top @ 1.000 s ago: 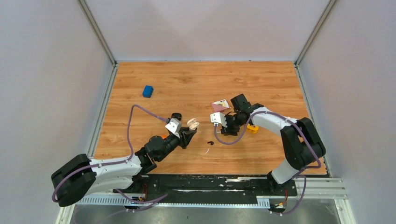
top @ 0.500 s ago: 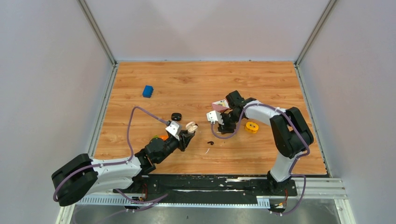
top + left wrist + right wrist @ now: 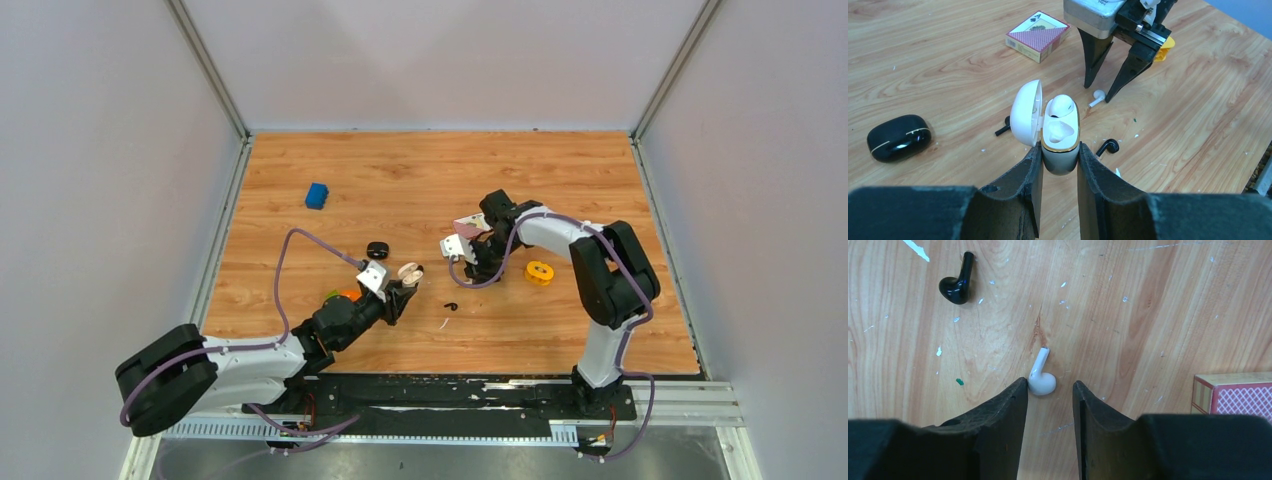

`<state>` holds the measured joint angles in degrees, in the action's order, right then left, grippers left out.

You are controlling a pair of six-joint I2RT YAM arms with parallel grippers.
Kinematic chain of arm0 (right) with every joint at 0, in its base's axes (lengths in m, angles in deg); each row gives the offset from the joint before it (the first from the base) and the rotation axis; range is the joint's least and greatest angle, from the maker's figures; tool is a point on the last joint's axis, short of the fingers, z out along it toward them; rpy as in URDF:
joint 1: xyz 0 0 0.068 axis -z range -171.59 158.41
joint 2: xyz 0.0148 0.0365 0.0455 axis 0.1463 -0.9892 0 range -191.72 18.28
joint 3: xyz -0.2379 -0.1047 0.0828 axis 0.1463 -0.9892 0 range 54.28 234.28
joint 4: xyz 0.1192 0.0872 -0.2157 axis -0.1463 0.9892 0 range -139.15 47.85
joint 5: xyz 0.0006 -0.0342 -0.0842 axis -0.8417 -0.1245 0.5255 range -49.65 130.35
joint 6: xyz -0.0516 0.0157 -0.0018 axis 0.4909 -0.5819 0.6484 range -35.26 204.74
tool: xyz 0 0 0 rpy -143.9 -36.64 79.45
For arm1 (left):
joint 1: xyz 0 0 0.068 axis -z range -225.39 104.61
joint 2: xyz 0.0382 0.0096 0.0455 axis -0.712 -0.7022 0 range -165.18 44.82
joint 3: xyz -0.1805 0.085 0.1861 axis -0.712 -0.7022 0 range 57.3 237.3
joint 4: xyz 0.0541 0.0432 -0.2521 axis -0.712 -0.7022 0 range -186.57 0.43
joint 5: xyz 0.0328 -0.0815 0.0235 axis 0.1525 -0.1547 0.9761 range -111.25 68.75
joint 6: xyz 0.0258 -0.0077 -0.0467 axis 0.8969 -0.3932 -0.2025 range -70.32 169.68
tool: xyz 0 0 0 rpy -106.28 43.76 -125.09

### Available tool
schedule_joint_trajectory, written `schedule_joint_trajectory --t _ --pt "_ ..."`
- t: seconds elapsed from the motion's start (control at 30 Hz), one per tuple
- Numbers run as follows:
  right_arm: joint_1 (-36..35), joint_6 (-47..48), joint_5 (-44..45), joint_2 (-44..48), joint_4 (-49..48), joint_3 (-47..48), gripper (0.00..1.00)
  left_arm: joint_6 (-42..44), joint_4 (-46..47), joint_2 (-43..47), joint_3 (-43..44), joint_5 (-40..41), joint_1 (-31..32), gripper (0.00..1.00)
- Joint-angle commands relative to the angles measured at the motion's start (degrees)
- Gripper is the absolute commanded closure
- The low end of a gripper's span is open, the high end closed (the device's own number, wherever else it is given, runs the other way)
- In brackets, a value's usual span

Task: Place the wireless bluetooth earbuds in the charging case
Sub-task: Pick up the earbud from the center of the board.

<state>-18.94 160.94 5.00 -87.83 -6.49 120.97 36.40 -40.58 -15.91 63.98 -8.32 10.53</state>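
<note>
My right claw (image 3: pixel 1049 386) has swung astride the white earbud (image 3: pixel 1042 383), jaws apart: pickup next. Left claw (image 3: pixel 1059 150) clamps the case (image 3: pixel 1060 159).

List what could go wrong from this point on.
The white earbud lies off-centre between the fingers of the right gripper, close against one; closing could flick it away rather than pinch it. The left gripper clamps only the lower end of the open charging case, so pressing a bud into its free slot could tip it.
</note>
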Motion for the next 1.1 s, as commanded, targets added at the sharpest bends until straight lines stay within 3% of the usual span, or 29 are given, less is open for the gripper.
schedule_joint_trajectory --t 0.0,0.27,0.5,0.73,1.07 --pt "-0.51 2.32 -2.01 -2.37 4.57 1.05 0.61 1.28 3.73 -0.32 -0.45 1.12 0.32 1.0" --pt "-1.02 2.46 -1.5 -5.77 9.72 5.38 0.7 1.5 3.96 -0.26 -0.8 1.46 0.33 1.0" --pt "-1.02 0.82 -2.03 -3.35 12.15 5.46 0.77 1.72 5.09 -1.93 -0.92 1.62 0.33 1.0" --pt "-0.89 -12.67 -5.0 1.69 14.97 7.94 0.8 5.72 3.79 -6.32 1.5 -0.97 0.33 1.0" --pt "-1.0 -26.38 -18.19 2.49 28.91 14.06 0.8 14.66 3.91 -11.35 3.02 -8.24 1.14 1.0"
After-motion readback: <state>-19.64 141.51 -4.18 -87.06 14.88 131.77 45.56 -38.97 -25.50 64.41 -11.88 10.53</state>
